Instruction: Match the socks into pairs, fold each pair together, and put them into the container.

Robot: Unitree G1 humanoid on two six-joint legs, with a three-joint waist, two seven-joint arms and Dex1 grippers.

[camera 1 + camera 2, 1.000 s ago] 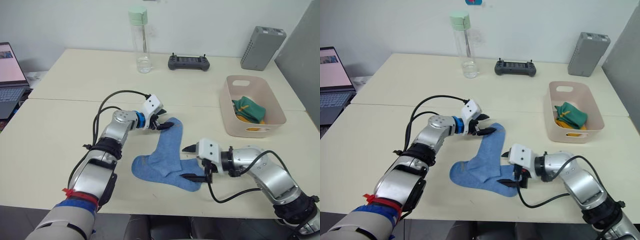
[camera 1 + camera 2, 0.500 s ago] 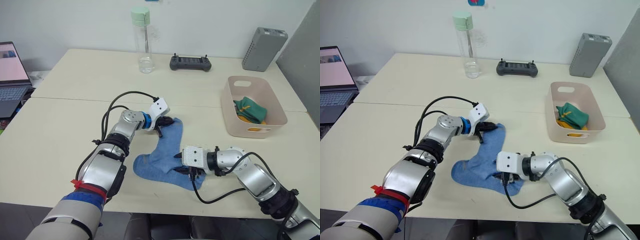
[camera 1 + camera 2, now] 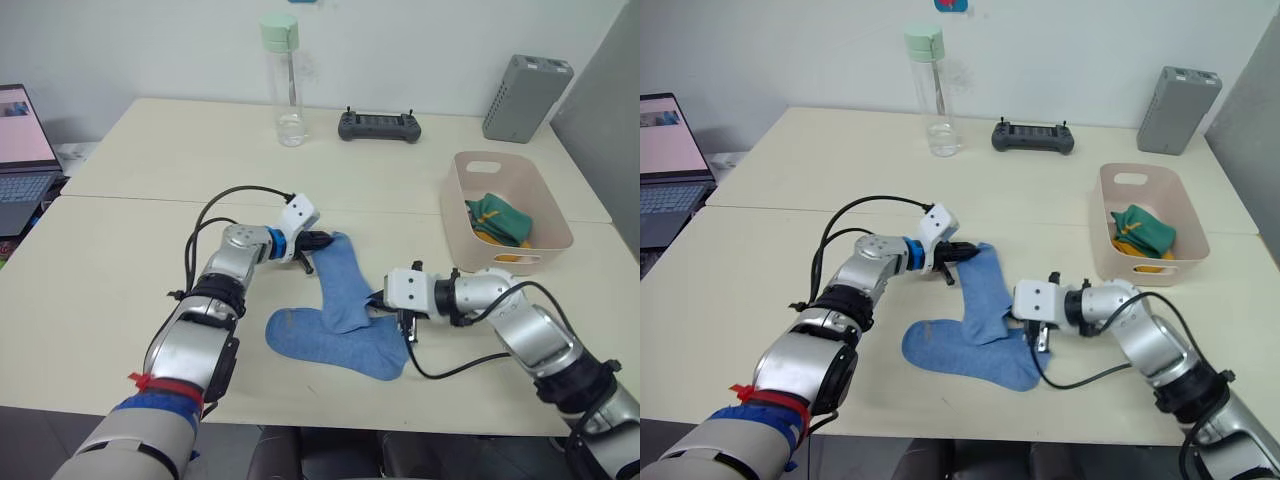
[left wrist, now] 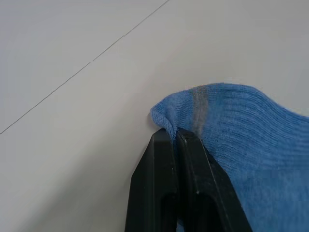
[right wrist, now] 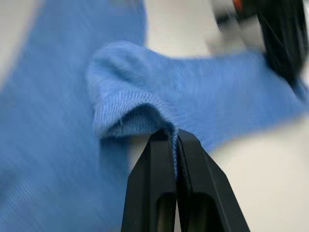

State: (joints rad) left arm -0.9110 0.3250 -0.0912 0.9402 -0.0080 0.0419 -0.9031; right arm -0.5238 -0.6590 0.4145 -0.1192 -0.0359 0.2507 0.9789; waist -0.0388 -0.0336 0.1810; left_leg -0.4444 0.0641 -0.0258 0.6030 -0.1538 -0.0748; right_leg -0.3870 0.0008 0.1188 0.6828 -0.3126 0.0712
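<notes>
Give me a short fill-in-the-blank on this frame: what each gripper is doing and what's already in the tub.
1. The left gripper is shut on the edge of a ____ sock.
2. The right gripper is ____ on the same upper sock.
3. The pink tub holds a green pair lying on top of a ____ one.
4. The second blue sock lies flat on the ____.

Missing words: blue; shut; yellow; table
</notes>
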